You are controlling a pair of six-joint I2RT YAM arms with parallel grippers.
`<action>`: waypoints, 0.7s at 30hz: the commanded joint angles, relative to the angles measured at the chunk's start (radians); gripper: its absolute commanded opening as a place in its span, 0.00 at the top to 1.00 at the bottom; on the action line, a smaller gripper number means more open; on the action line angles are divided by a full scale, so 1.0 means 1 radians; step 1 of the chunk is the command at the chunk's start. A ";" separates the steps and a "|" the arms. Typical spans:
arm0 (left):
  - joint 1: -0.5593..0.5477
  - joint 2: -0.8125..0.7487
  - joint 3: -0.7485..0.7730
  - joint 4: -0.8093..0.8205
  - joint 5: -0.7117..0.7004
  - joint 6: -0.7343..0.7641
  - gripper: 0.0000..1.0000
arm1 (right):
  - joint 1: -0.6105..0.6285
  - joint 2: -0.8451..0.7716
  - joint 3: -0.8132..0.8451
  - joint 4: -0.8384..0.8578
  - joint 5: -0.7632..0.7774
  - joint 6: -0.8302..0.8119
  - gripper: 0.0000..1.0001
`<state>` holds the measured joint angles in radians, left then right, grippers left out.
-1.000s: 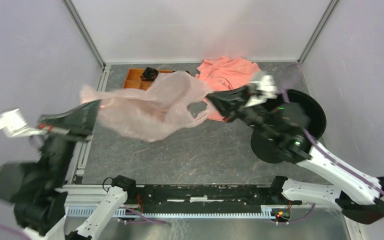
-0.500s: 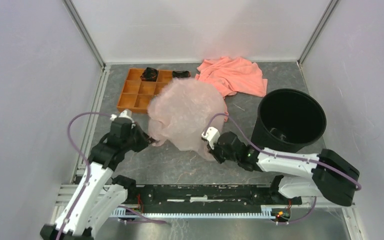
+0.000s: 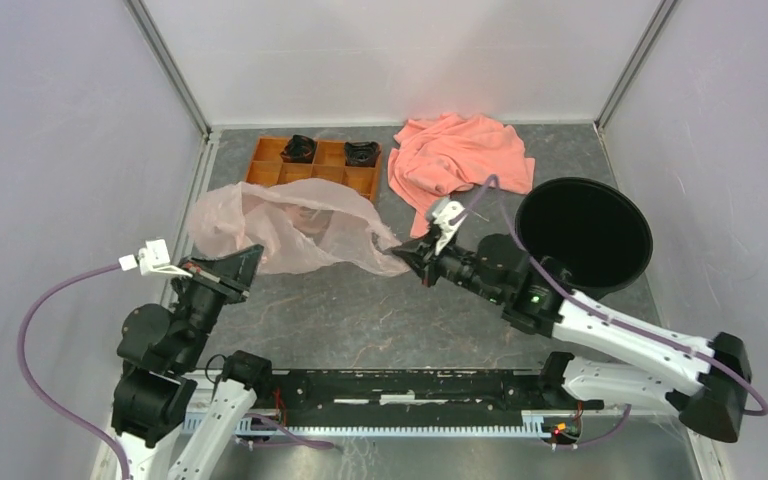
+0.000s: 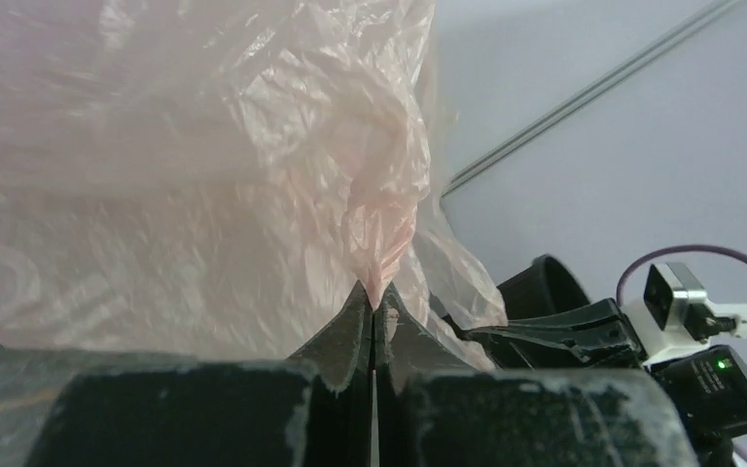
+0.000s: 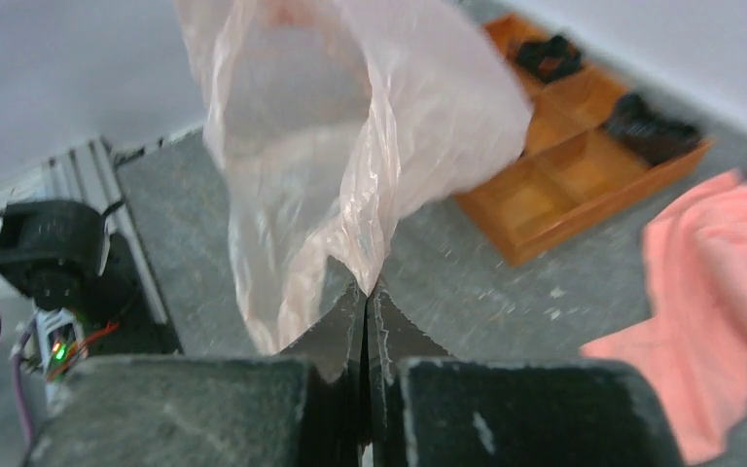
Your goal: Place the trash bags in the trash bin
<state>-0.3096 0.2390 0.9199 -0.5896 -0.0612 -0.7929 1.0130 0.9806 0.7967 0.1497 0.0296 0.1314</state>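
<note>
Pink bag [image 3: 290,225], bunched a moment earlier, was pulled wide between left jaws and right jaws, both pinching its film. It lay short of the bin [image 3: 620,200] and needed carrying right

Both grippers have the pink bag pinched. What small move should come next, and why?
Probably open the right gripper to let go of the trash bag, keeping it in the left: the left gripper and right gripper both pinch its edges, and it is spread left of the open bin.

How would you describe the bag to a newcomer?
Find the orange tray at back left. In front of it, the bag hangs between the left gripper and right gripper. Unlike the opaque salmon cloth, it is see-through pale pink film.
</note>
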 commanded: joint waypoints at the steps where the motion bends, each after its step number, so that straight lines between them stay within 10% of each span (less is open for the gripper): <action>1: 0.003 -0.021 0.047 -0.099 -0.059 0.039 0.98 | 0.005 0.093 -0.057 0.082 -0.162 0.121 0.99; 11: 0.003 -0.046 0.054 -0.194 -0.232 0.066 0.98 | 0.047 0.353 0.106 0.136 -0.251 0.187 0.98; 21: 0.002 0.126 -0.040 0.000 -0.276 0.181 0.98 | 0.048 0.256 0.290 -0.389 0.123 -0.029 0.49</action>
<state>-0.3096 0.3168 0.8989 -0.7261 -0.2832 -0.7216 1.0603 1.3216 0.9878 0.0036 -0.0769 0.2108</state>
